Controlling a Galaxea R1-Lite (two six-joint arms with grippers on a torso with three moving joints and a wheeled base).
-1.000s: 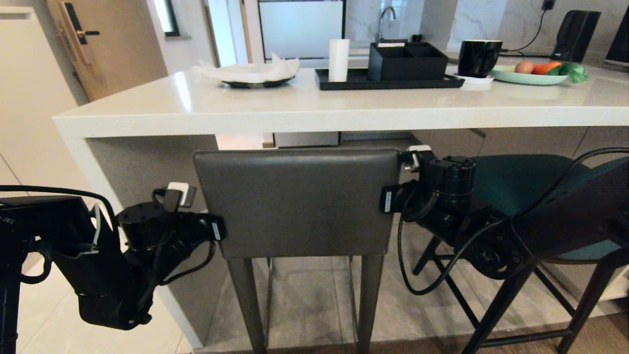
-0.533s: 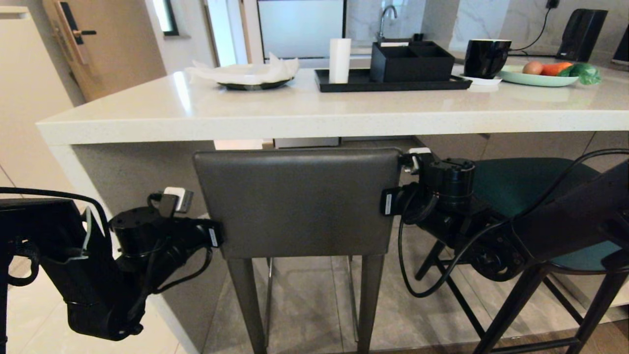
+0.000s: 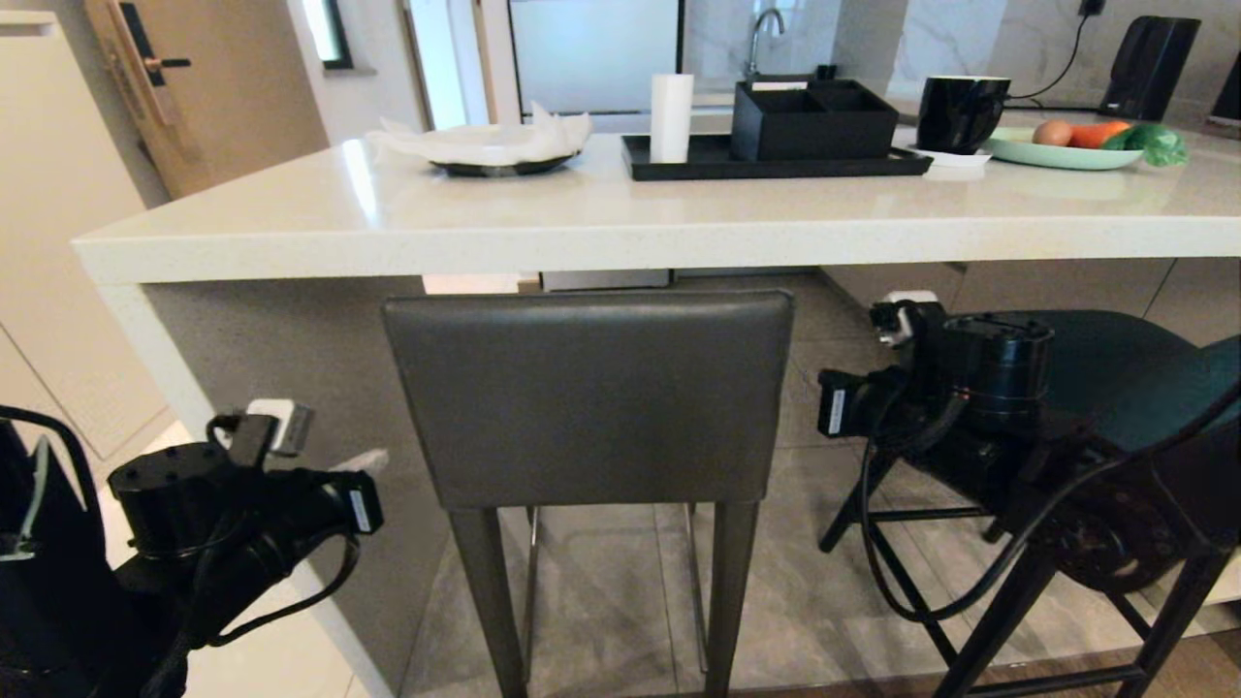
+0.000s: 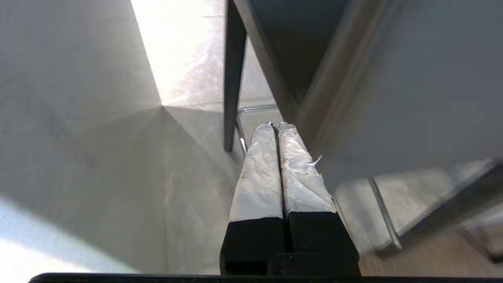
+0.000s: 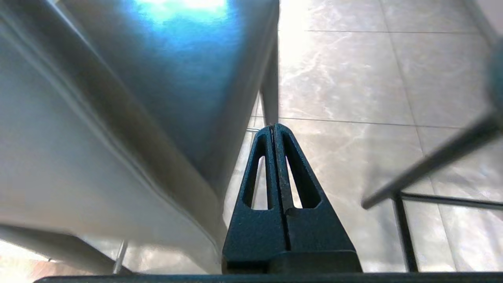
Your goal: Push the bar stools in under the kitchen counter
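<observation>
Two bar stools stand at the kitchen counter (image 3: pixel 601 218), a long white slab top with a white end panel on the robot's left. One, the grey stool (image 3: pixel 589 397), faces away from the head camera, its low rectangular back directly below the counter's front edge and its straight dark legs on the grey tiled floor (image 3: pixel 805 601). To its right sits the teal stool (image 3: pixel 1115 368), its seat partly beneath the slab, its black legs and crossbars spread over the tiles; much of it is hidden by the right arm. Neither gripper touches a stool. On the left, the left gripper (image 4: pixel 275 129) hangs low beside the end panel, apart from the grey back's left edge, its two taped fingers (image 4: pixel 259 173) pressed together with nothing between them. On the right, the right gripper (image 5: pixel 274 127) is in the gap between the two stools, clear of the grey back's right edge, its black fingers likewise closed on nothing. On the counter top stand a dark plate with white paper (image 3: pixel 490 145), a black tray (image 3: pixel 776 163) carrying a white cup (image 3: pixel 671 116) and a black organiser box (image 3: pixel 812 118), a black mug (image 3: pixel 960 111), and a pale green plate with vegetables (image 3: pixel 1062 147).
</observation>
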